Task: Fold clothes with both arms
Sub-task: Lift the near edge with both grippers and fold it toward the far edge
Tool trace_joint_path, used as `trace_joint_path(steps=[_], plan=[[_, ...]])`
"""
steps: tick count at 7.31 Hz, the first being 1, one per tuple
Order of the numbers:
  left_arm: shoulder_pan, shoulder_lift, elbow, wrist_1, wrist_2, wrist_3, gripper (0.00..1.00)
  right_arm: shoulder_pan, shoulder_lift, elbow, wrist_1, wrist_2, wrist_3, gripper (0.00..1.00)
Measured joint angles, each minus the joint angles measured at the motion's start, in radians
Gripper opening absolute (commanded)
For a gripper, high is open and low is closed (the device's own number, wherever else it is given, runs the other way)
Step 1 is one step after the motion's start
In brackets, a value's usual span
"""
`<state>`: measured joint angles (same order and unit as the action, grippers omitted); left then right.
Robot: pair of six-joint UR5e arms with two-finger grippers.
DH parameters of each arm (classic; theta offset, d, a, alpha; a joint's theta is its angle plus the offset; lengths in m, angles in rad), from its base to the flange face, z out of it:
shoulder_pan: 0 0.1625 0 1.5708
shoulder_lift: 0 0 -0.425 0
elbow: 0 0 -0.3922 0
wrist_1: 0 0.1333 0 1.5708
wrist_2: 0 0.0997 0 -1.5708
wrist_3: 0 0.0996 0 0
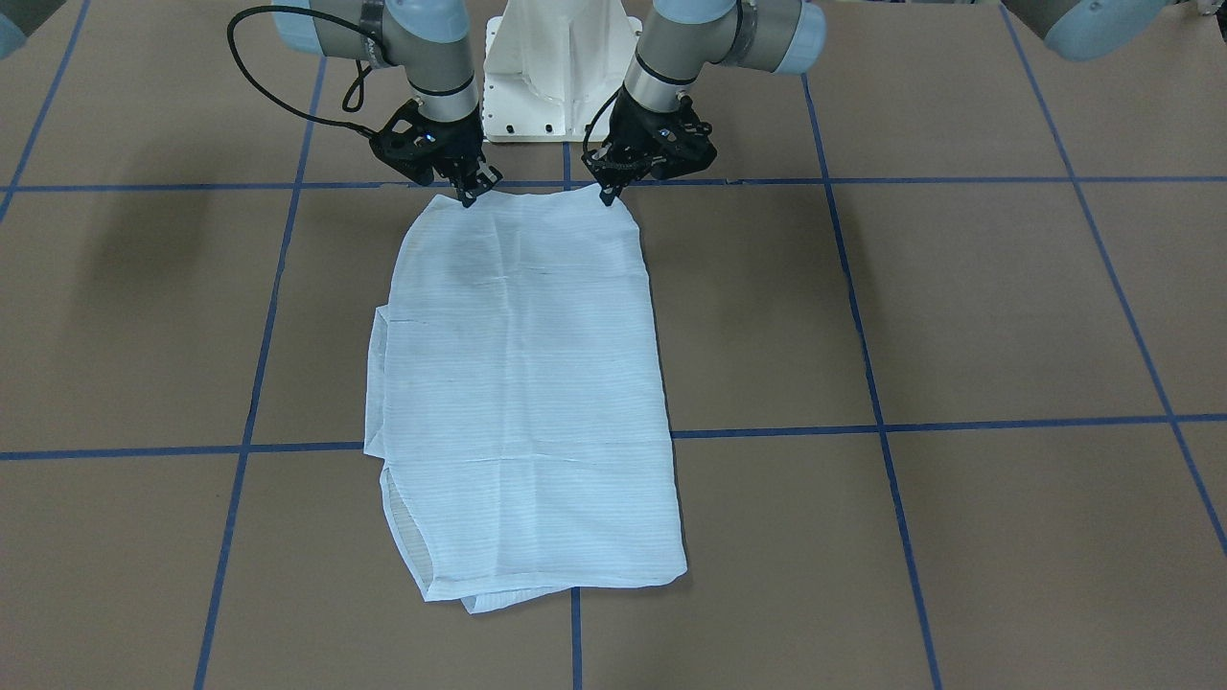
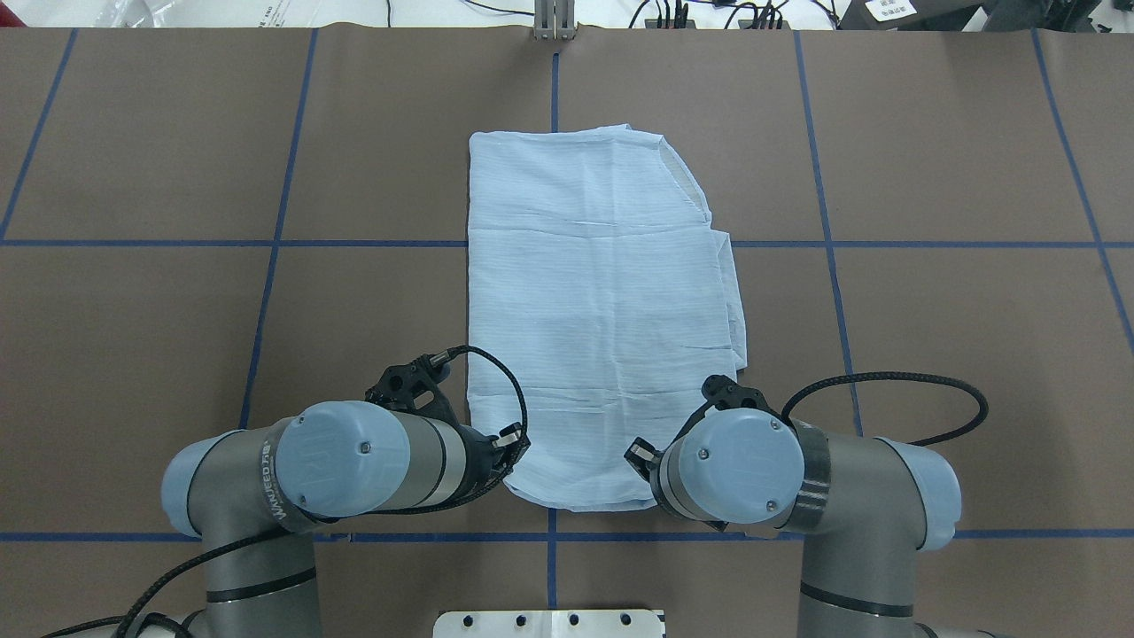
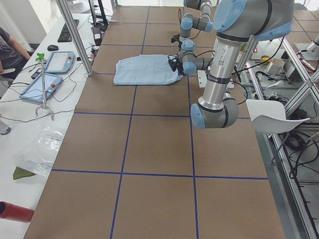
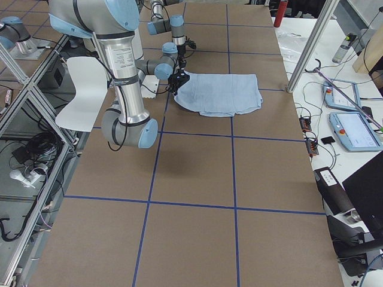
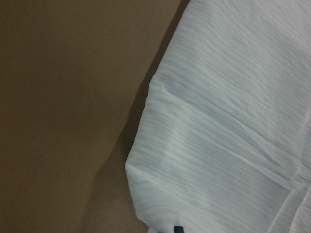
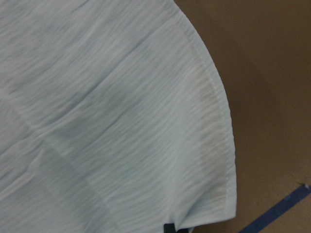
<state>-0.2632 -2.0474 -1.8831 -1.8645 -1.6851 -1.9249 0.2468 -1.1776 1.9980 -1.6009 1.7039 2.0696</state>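
Pale blue shirt (image 1: 522, 383) is clamped at both near corners by the left end effector (image 1: 608, 197) and right end effector (image 1: 469, 197); an even forward lift seems needed next.

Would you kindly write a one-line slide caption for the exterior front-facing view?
The left gripper and right gripper pinch the robot-side corners of the folded light blue shirt on the gridded table.

Your shirt (image 1: 522, 383) is thin, matt, semi-sheer cloth with fine ribbing. The table (image 1: 959, 316) looks matt brown, paper-like, with blue tape lines (image 1: 959, 179). Left arm (image 2: 440, 456) and right arm (image 2: 850, 487): satin grey metal, smooth blue plastic caps (image 2: 341, 456).
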Motion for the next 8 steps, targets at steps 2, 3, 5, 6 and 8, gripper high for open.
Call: trace_joint_path(steps=[2, 3, 5, 6, 8], plan=[[0.0, 0.008, -0.013, 0.003, -0.001, 0.001, 0.0, 0.021, -0.014, 0.05, -0.004, 0.037, -0.002, 0.0], [0.003, 0.018, -0.038, 0.017, -0.001, 0.001, 0.0, 0.029, -0.025, 0.083, -0.013, 0.057, -0.002, 0.0], [0.014, 0.041, -0.151, 0.111, -0.01, 0.001, 0.0, 0.036, -0.033, 0.146, -0.026, 0.093, -0.003, 0.0], [0.02, 0.04, -0.221, 0.191, -0.036, 0.001, 0.0, 0.045, -0.034, 0.181, -0.028, 0.142, -0.003, 0.0], [0.042, 0.035, -0.359, 0.33, -0.087, 0.001, 0.0, 0.066, -0.034, 0.242, -0.028, 0.263, -0.002, 0.0]])
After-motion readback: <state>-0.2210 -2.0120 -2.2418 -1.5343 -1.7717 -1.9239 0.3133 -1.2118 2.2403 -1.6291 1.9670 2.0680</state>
